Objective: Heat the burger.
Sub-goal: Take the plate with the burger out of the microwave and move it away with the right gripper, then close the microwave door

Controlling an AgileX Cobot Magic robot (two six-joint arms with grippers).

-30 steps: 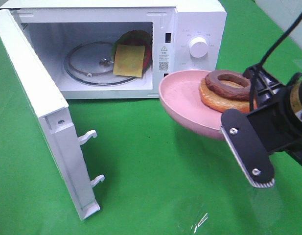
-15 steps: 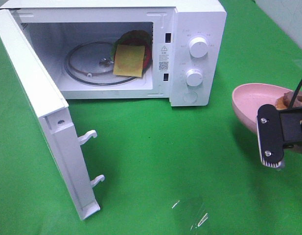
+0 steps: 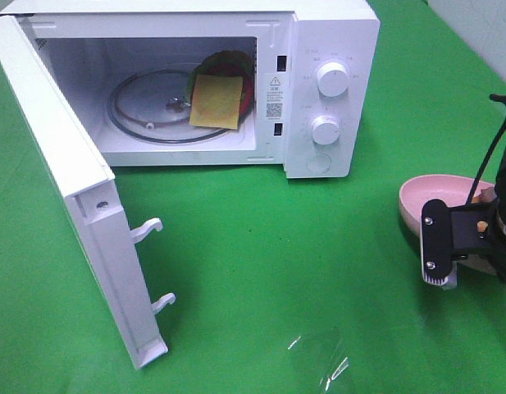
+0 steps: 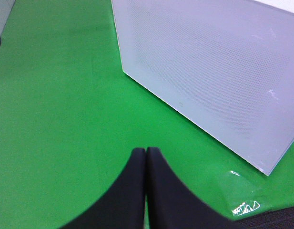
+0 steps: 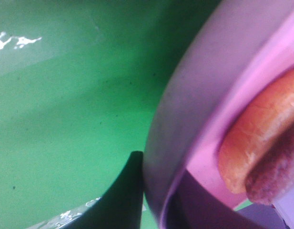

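Pink plate (image 3: 421, 197) now lower, rightward.

Black right gripper (image 3: 446, 246) with 2 silver screws, black cable (image 3: 492, 152).

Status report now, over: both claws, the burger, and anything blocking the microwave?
Left claw shut, empty. Right claw clamped on pink plate rim, right of microwave. Burger lies inside, cheese slice showing. Door wide open, doorway clear.

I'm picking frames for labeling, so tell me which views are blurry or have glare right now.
Exterior high: sharp, small glare streaks on the green cloth. Left wrist: fairly clear, with a bright glint near its edge. Right wrist: pink plate soft and out of focus, filling much of the frame.
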